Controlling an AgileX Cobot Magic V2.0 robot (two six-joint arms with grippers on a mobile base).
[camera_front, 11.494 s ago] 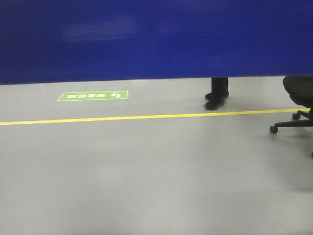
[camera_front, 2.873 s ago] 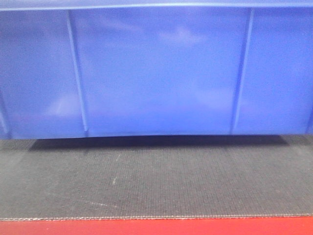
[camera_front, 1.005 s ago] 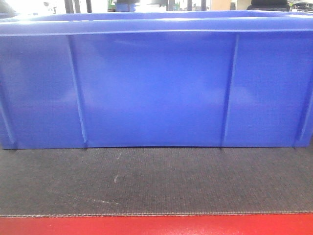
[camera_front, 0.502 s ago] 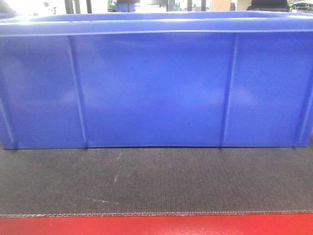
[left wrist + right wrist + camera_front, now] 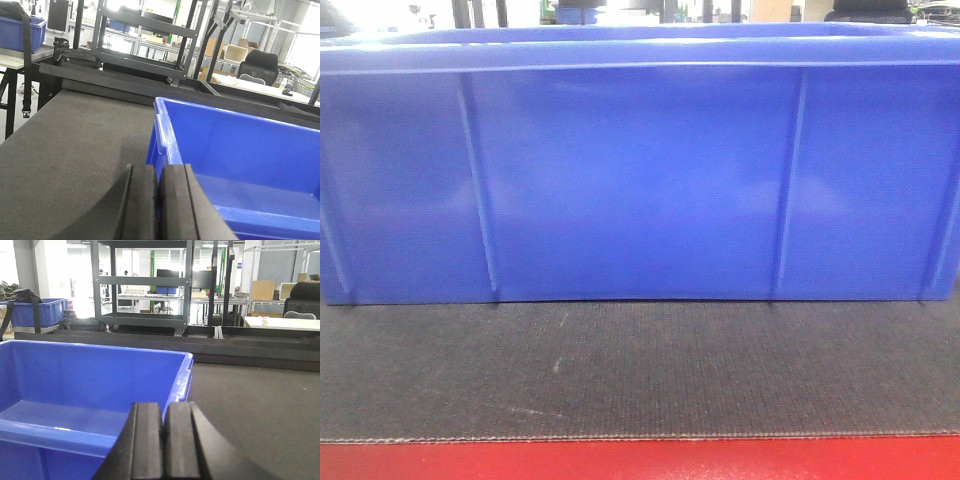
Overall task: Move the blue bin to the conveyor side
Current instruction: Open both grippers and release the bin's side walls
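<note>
The blue bin (image 5: 640, 180) rests on the dark woven belt of the conveyor side (image 5: 640, 370), just behind its red front edge (image 5: 640, 462), and fills the front view. In the left wrist view my left gripper (image 5: 159, 200) is shut on the bin's (image 5: 240, 145) left end wall, whose rim runs in between the pads. In the right wrist view my right gripper (image 5: 163, 440) is shut on the bin's (image 5: 75, 375) right end wall in the same way. The bin's inside looks bare. Belt (image 5: 75, 140) lies left of the bin and belt (image 5: 250, 405) lies right of it.
A black rail (image 5: 200, 347) borders the far side of the belt. Behind it stands a black metal rack (image 5: 145, 40). Another blue bin (image 5: 35, 312) sits on a table at the far left, and an office chair (image 5: 257, 62) and cardboard boxes are at the far right.
Long ago the bin hung over the grey floor. About three seconds ago it was just above the belt with a shadow beneath; it now sits on the belt. Nothing moved in the last second.
</note>
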